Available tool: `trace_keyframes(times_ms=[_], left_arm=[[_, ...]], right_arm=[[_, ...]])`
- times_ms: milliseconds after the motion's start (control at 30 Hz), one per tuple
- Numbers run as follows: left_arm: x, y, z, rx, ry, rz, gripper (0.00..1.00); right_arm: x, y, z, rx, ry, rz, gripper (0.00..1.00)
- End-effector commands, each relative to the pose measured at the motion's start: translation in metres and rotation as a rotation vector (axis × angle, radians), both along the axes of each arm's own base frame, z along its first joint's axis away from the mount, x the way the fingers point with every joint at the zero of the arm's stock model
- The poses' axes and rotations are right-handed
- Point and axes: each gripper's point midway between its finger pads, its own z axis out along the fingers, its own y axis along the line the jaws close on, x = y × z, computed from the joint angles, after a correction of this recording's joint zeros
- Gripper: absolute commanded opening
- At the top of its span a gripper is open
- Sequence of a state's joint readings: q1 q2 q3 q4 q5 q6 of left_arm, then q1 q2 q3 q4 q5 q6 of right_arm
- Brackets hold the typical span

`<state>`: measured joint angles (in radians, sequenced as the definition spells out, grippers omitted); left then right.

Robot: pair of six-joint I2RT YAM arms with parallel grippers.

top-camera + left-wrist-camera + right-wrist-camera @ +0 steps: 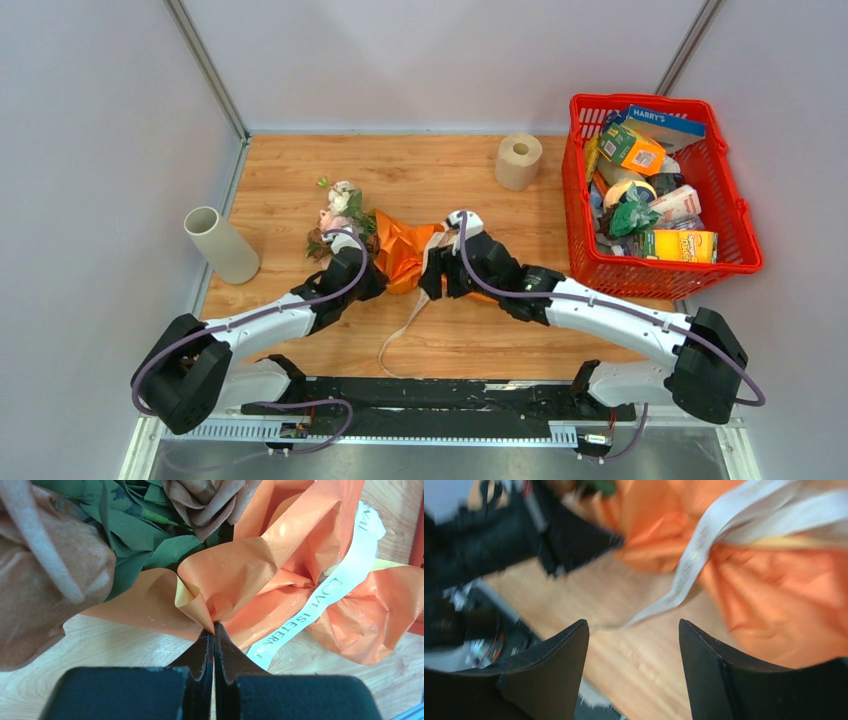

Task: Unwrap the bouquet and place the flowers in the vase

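Bouquet [375, 240] lying on its side on the table [450, 170], well apart from the vase [220, 245]; likely light, soft, paper crinkly and tearable. Pinched at an orange paper [260, 555] fold by the closed left gripper [214, 630]; right gripper [633, 627] spread wide, empty, near the ribbon [694, 560]. Best pulled by paper or ribbon, not the crushable flowers [210, 500].

Paper [260, 575] was orange with a yellow-tan lining. Ribbon [325, 597] was cream-white, printed with grey lettering. Roses [210, 500] were brown, peach, pink and cream; leaves [145, 535] dark green. Vase [222, 247] was plain beige-grey. Basket [572, 190] was red. Table [430, 165] showed light wood grain.
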<state>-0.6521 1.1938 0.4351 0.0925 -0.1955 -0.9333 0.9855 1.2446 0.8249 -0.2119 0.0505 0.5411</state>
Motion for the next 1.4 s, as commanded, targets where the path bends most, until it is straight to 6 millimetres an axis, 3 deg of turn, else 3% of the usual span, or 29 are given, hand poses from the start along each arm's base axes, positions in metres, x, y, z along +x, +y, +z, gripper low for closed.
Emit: trace_keyframes(times_ms=[0, 200, 267, 533, 733, 833, 900, 933, 1033, 1200, 1367], left_arm=[[-0.001, -0.006, 0.01, -0.03, -0.032, -0.036, 0.0], [-0.003, -0.009, 0.005, -0.041, -0.021, -0.049, 0.0], [-0.003, -0.01, 0.004, -0.043, -0.02, -0.049, 0.0], [-0.004, -0.015, -0.001, -0.058, -0.003, -0.063, 0.0], [-0.003, -0.015, -0.001, -0.062, -0.006, -0.053, 0.0], [-0.002, -0.015, -0.002, -0.063, -0.003, -0.049, 0.0], [-0.003, -0.014, -0.004, -0.061, 0.001, -0.045, 0.0], [-0.002, -0.015, -0.003, -0.066, -0.002, -0.043, 0.0], [-0.003, -0.013, -0.007, -0.056, 0.007, -0.037, 0.0], [-0.002, -0.014, -0.014, -0.046, 0.026, -0.038, 0.0], [-0.002, -0.015, -0.014, -0.049, 0.026, -0.037, 0.0]], right_arm=[[0.08, -0.026, 0.042, -0.035, -0.208, -0.267, 0.72], [0.133, -0.024, 0.036, -0.07, -0.197, -0.248, 0.8], [0.142, -0.018, 0.021, -0.075, -0.15, -0.209, 0.8], [0.175, -0.017, -0.018, -0.095, -0.058, -0.216, 0.68], [0.171, -0.003, -0.031, -0.062, -0.012, -0.132, 0.5], [0.168, -0.003, -0.027, -0.046, -0.02, -0.126, 0.27], [0.162, -0.005, -0.022, -0.044, -0.031, -0.126, 0.05], [0.157, -0.007, -0.016, -0.039, -0.047, -0.127, 0.0], [0.126, -0.002, -0.001, -0.007, -0.075, -0.083, 0.0], [0.061, 0.012, -0.003, 0.053, -0.059, 0.056, 0.0], [0.009, 0.019, -0.036, 0.054, 0.025, 0.157, 0.01]])
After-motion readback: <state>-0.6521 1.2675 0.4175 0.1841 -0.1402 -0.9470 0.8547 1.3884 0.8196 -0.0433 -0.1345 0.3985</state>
